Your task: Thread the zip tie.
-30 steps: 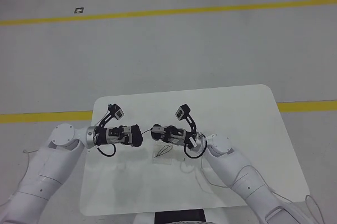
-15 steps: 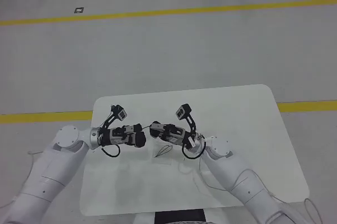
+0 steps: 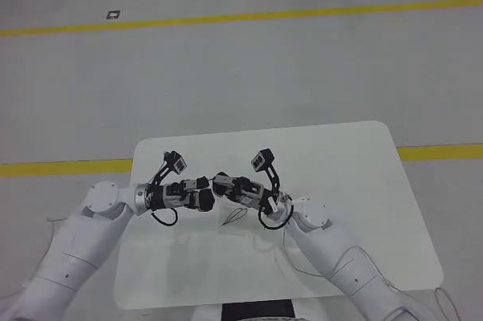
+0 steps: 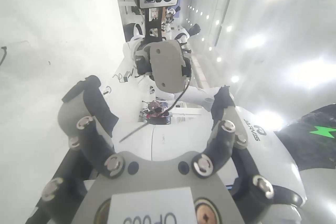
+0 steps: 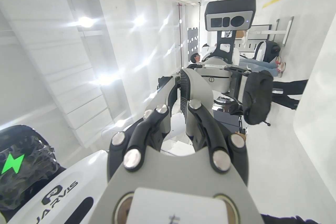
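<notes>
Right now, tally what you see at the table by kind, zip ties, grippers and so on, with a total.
Zip ties: 2, the held zip tie in the right gripper and the looped zip tie on the white table.
Grippers: 2, left gripper open, right gripper shut.
Tables: 1.
Total: 5.

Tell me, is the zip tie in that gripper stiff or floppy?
Probably springy, not limp: the zip tie juts nearly straight from the right gripper, unsupported. Likely light and thin, so the open left gripper could deflect it.
</notes>
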Robot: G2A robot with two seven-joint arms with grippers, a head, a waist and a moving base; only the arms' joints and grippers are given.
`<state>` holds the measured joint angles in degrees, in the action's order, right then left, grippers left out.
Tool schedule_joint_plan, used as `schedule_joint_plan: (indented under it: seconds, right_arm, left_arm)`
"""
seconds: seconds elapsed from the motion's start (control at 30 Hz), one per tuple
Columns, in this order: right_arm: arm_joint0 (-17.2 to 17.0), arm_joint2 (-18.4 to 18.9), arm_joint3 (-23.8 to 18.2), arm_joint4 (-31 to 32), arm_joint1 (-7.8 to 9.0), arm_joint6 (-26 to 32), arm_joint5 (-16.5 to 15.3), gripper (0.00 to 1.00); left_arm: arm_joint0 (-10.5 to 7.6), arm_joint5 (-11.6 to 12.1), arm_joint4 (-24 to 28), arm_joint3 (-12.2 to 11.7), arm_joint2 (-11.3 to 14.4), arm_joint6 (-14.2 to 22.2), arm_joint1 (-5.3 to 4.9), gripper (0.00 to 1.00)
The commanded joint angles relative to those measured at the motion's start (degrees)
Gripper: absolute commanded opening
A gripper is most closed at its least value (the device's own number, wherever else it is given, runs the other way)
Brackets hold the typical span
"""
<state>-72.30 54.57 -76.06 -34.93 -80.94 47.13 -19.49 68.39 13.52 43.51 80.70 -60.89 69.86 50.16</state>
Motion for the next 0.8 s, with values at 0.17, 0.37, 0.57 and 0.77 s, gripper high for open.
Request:
schedule_joint_plan:
  seconds: [0.17,0.37,0.57,0.77]
  right_arm:
    - [0.19,-0.2,0.16,-0.53,-0.21,0.24,0.01,0.0]
    - [-0.24,0.68,-0.48,-1.37,-0.29,0.47,0.01,0.0]
    - [-0.6,1.12,-0.6,-1.77,-0.5,1.17,0.01,0.0]
    - [-0.3,0.59,0.08,-1.82,-0.82,1.53,0.01,0.0]
  left_arm:
    - [-0.13,0.13,3.4,-0.91,-0.38,0.68,0.29,1.0]
    - [-0.33,0.07,4.85,-1.74,-0.59,1.39,0.51,1.0]
    - [-0.73,-0.05,4.73,-2.27,-0.27,2.15,0.74,1.0]
    - [-0.97,0.05,5.04,-2.69,-0.14,2.75,0.96,1.0]
